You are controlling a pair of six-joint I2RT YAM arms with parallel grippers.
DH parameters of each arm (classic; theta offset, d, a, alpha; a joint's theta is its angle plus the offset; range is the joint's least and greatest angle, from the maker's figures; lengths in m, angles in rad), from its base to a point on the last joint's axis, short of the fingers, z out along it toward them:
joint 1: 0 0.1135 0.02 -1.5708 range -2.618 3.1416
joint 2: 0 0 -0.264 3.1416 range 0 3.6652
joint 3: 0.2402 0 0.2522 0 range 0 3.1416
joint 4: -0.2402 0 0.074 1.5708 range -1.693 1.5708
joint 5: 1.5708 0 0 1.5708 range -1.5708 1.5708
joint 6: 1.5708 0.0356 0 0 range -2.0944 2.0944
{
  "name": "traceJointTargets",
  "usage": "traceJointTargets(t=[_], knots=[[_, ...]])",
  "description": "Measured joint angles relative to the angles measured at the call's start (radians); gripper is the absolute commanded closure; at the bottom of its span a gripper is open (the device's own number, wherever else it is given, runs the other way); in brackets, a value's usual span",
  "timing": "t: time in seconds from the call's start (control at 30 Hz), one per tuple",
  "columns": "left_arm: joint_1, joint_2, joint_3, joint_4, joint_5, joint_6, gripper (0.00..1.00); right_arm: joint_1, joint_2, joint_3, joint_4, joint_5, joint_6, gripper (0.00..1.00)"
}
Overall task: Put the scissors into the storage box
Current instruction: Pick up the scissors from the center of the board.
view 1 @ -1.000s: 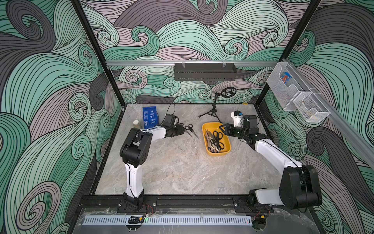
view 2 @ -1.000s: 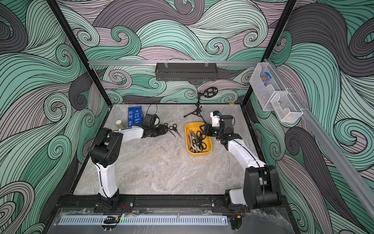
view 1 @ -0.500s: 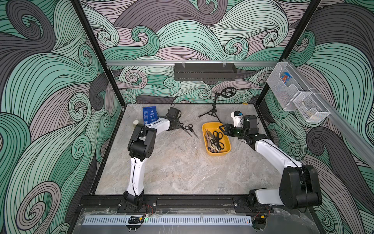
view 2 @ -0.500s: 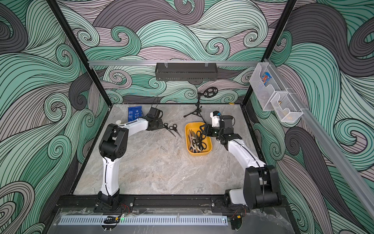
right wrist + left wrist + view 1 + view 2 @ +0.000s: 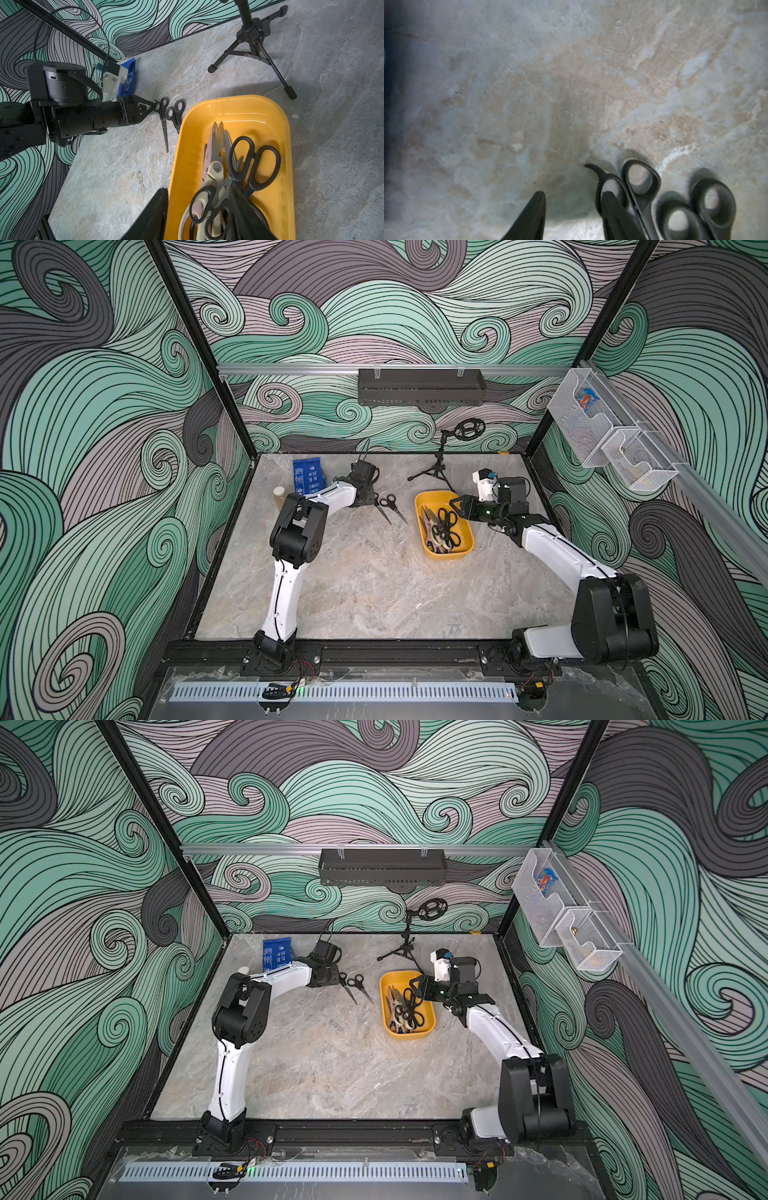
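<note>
The marbled surface [image 5: 374,593] carries the mustard-yellow storage box [image 5: 451,554] [image 5: 409,1034] a little right of the middle, one short end toward the arm bases. Inside it lies a heap of scissors [image 5: 441,526]. The right wrist view shows a black-handled pair [image 5: 254,164] on top, a cream-handled pair [image 5: 212,176] beneath it and pink blades along the side.

The right fingers [image 5: 153,216] are at the box's far right corner in both top views. They stand moderately apart and hold nothing. Both are well above the box. Neither touches the box.

Left of the box and apart from it, two more black-handled pairs lie on the surface side by side, handles toward the back wall and close together: the first loose pair [image 5: 636,205] [image 5: 162,115] and the second loose pair [image 5: 695,209] [image 5: 176,120].

The left fingers [image 5: 531,216] [image 5: 145,108] are low at those handles, moderately apart, with only surface showing between them. One tip lies across a loop of the first loose pair; neither pair is gripped.

Farther back are a blue packet [image 5: 308,476] at far left, a black tripod [image 5: 436,467] behind the box, and a dark perforated tray [image 5: 419,387] on the back wall.
</note>
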Motion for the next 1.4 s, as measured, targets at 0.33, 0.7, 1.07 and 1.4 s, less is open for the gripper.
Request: traceJointTargets(t=[0.33, 0.7, 1.07, 1.4], knots=[[0.000, 0.013, 0.018, -0.014, 0.003, 0.024, 0.53, 0.000, 0.003, 0.000, 0.000, 0.000, -0.001, 0.49], [-0.014, 0.090, 0.146, -0.105, -0.017, 0.093, 0.69, 0.001, 0.003, 0.000, 0.000, 0.000, 0.000, 0.49], [-0.025, -0.034, -0.047, -0.093, -0.024, 0.175, 0.71, 0.001, 0.002, 0.000, 0.000, 0.000, 0.000, 0.49], [-0.036, -0.185, -0.275, -0.073, 0.031, 0.212, 0.72, 0.001, -0.022, 0.000, 0.000, 0.000, 0.004, 0.49]])
